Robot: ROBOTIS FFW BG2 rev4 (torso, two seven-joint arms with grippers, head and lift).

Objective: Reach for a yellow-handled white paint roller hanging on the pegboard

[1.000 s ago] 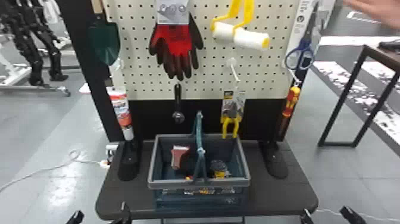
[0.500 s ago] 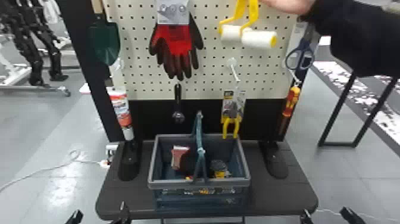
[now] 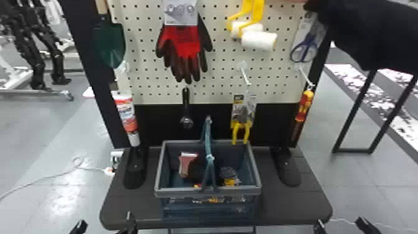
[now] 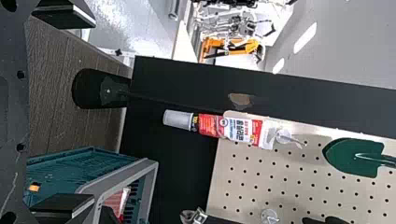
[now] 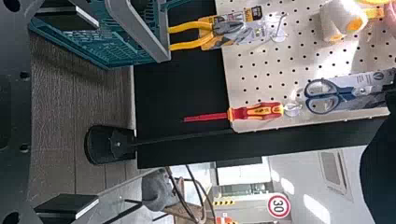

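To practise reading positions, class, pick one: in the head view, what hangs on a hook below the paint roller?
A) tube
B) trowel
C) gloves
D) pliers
D: the pliers, yellow handles downward, hang under the paint roller, with the hook between them.

right wrist view: round sign (image 5: 279, 206), red rim, white face, reads "30" in black, in the room behind the pegboard. left wrist view: tube (image 4: 233, 128) has korean lettering on its red and white label, wording too blurred to quote. cards on the pliers (image 5: 212, 35), scissors (image 5: 322, 96) and gloves (image 3: 186, 40) bear print too small to read
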